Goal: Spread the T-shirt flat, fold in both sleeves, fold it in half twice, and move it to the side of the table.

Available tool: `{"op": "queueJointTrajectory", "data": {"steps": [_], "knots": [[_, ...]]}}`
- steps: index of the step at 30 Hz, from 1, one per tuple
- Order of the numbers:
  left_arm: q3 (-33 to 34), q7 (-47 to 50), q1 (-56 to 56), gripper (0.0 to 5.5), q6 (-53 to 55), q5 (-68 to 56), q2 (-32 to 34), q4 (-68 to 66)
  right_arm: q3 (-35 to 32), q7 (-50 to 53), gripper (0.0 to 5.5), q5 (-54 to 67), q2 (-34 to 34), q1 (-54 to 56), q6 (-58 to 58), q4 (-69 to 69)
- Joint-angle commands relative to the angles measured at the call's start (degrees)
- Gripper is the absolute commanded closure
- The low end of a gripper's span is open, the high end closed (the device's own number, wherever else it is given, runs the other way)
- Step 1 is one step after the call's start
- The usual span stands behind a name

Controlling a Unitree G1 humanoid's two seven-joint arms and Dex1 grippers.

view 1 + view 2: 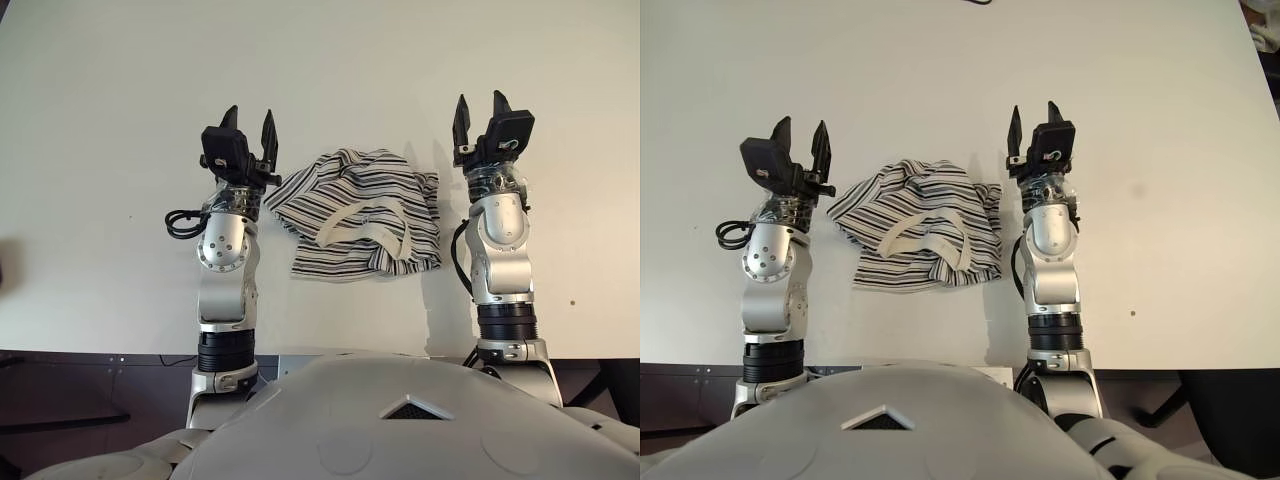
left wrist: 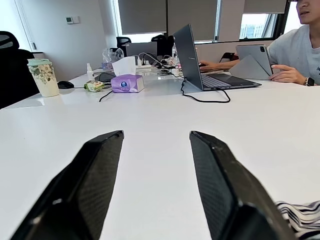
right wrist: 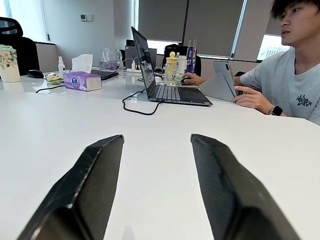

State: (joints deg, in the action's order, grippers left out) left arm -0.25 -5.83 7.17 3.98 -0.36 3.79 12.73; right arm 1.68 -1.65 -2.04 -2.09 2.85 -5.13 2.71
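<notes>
Spreading not started: crumpled black-and-white striped fabric T-shirt (image 1: 360, 215) by near edge of white worktop (image 1: 100, 100), between left tool (image 1: 250, 135) and right tool (image 1: 480, 115), both wide open; next, grip its hems

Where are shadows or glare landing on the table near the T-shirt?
Left eye view: no glare on the striped T-shirt; a soft shadow lies on the white table between it and the right arm. Left wrist view: window light reflects off the far tabletop beside the laptop.
</notes>
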Motion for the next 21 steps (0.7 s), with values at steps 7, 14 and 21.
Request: {"op": "queueJointTrajectory", "data": {"steps": [7,14,21], "knots": [[-0.5,0.9,0.1,3.05,-0.5,0.7,-0.4,1.1,0.3,0.7,3.02,-0.1,0.9,-0.9,0.8,-1.9],[-0.7,1.6,0.6,3.05,-1.0,1.6,-0.5,0.7,0.4,0.1,3.02,-0.2,0.5,-0.6,1.5,-2.1],[-1.2,1.8,0.7,3.05,-1.5,2.3,-0.5,0.7,0.7,-0.1,3.02,-0.2,0.4,-0.6,1.9,-2.2]]}}
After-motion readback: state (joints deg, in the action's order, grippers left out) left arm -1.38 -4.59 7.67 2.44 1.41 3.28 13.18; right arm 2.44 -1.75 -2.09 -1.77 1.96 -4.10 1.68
